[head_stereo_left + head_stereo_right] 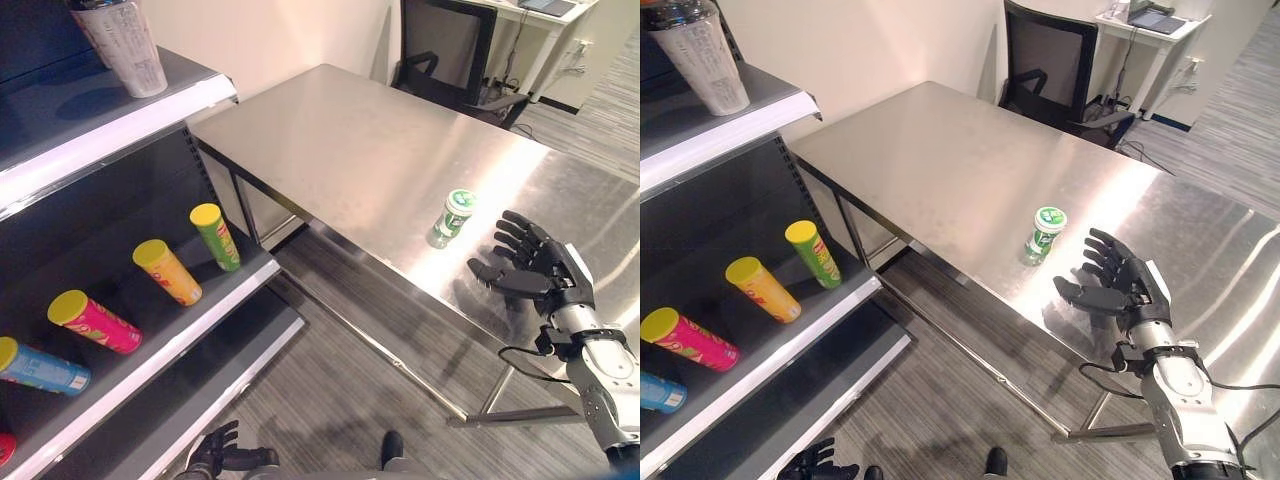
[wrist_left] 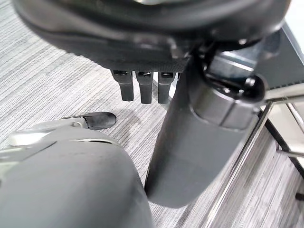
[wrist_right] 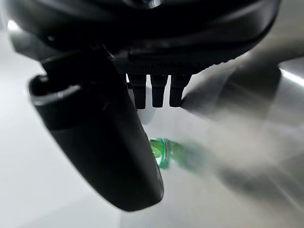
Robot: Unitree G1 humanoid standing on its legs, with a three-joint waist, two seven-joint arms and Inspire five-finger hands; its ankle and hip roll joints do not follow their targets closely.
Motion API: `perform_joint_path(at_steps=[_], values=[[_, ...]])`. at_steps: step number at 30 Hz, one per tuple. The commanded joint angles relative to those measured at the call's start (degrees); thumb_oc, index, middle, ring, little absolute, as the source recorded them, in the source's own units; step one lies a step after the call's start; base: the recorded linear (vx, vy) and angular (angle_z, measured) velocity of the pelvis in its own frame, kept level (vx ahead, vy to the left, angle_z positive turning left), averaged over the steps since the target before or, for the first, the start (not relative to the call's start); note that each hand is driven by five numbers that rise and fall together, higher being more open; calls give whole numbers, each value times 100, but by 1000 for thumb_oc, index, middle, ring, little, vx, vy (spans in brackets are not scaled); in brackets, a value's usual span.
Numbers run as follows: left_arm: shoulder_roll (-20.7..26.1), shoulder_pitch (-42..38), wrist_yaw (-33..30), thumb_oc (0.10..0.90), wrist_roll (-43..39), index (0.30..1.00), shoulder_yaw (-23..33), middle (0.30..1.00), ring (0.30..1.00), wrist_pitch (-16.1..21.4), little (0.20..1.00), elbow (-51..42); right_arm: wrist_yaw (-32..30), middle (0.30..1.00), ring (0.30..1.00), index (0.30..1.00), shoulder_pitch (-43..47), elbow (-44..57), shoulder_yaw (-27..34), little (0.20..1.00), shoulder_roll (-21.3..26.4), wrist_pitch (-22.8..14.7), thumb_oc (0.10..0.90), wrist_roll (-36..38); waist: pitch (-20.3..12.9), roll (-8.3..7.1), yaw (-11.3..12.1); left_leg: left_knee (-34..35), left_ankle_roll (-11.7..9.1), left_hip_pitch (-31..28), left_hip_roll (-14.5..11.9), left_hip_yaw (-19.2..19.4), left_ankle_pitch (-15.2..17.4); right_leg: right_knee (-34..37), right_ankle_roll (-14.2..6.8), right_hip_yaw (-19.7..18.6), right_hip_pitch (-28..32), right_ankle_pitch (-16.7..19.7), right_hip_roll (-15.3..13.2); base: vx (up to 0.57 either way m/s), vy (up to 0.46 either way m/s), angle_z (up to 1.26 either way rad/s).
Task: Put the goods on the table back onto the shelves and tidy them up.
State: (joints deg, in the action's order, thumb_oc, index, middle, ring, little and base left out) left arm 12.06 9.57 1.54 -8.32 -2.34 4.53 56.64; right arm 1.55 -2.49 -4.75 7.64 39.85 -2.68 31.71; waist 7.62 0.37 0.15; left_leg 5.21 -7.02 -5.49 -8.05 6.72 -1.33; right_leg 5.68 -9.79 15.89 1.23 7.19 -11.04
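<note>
A small green can with a white-and-green lid stands upright on the steel table, near its front edge. My right hand hovers open just to the can's right, fingers spread toward it, not touching. The right wrist view shows the green can past the thumb, a gap still between them. My left hand hangs low by the floor with relaxed, straight fingers. On the middle shelf stand tube cans: green, orange, pink and blue.
A pale cup stands on the upper shelf. A black office chair sits behind the table, with a white desk farther back. Grey striped floor runs between shelf and table.
</note>
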Motion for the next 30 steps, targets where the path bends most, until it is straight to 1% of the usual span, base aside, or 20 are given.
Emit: perform_joint_path(at_steps=[1,8,11,17,30], values=[[485,-217,-54,800,185,900,-205,900,900,109,900,0,-311,900,900,900,998,72,427,900,89,-591,800,-288,94,-277,148,-21,82,98,164,189,223,-68,-120,482,594,-670,-166,33,-2,16],[484,-156,-85,800,132,900,-284,900,900,116,900,-49,-632,900,900,900,1365,-490,360,900,158,-598,800,-597,129,-253,300,-21,98,165,240,28,219,-68,-125,671,671,-681,-224,15,2,17],[508,-166,-94,800,123,900,-305,900,900,115,900,-8,-657,900,900,900,1465,-647,305,900,162,-619,800,-554,157,-277,353,-21,100,198,256,-23,215,-68,-128,735,687,-669,-239,5,2,17],[520,-178,-122,800,88,900,-291,900,900,111,900,-7,-720,900,900,900,1562,-745,241,900,197,-593,800,-680,173,-313,399,-21,104,218,263,-57,214,-68,-138,797,693,-669,-253,4,0,2],[541,-202,-156,800,23,900,-352,900,900,110,900,-46,-872,900,900,900,1909,-926,60,900,185,-638,800,-698,198,-338,488,-21,110,248,273,-123,219,-68,-133,885,708,-680,-256,7,-1,3]])
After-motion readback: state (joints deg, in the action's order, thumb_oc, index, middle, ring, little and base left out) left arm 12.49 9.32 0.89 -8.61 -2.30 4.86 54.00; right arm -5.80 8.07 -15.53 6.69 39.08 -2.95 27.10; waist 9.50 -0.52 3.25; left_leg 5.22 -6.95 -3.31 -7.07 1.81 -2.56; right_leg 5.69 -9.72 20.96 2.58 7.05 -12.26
